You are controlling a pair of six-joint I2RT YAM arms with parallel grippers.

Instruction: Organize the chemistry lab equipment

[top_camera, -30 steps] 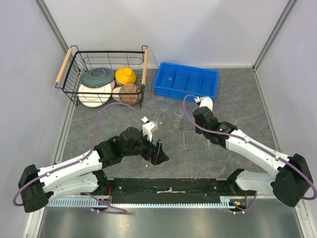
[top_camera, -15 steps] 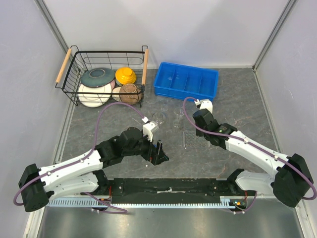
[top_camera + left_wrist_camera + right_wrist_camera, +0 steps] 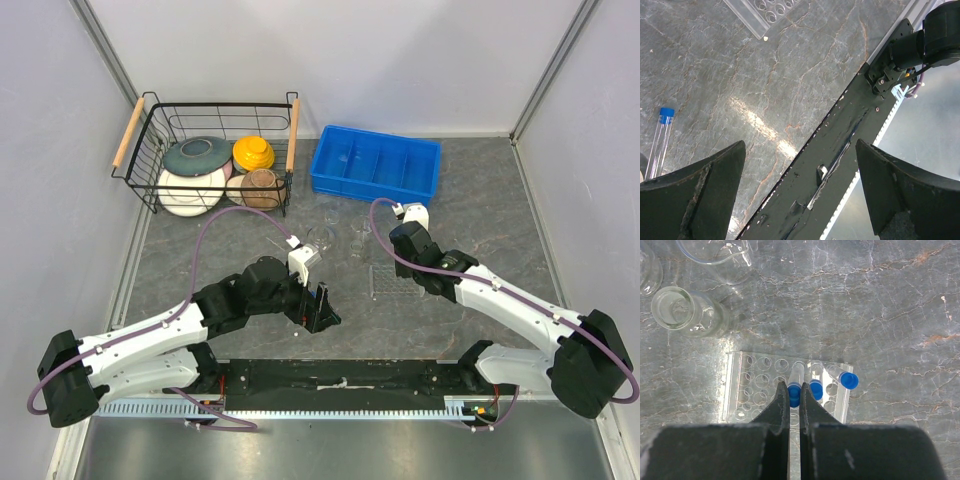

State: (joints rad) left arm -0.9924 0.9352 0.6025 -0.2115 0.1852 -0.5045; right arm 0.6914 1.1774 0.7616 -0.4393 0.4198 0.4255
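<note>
In the right wrist view my right gripper (image 3: 794,386) is shut on the blue cap of a clear test tube (image 3: 798,371), which stands in a hole of the flat clear gridded rack (image 3: 752,390). Two more blue-capped tubes (image 3: 815,388) (image 3: 846,379) sit in the rack beside it. A small flask (image 3: 686,313) and a beaker (image 3: 720,257) stand beyond the rack. My left gripper (image 3: 800,150) is open and empty, low over the table's near edge. A loose blue-capped tube (image 3: 660,142) lies on the table to its left.
A blue divided tray (image 3: 376,163) stands at the back. A wire basket (image 3: 210,150) with coloured bowls and plates is at the back left. Clear glassware (image 3: 321,238) stands between the two arms. The black base rail (image 3: 840,150) runs under my left gripper.
My right wrist has shifted slightly nearer and lower over the rack. The left arm has not moved.
</note>
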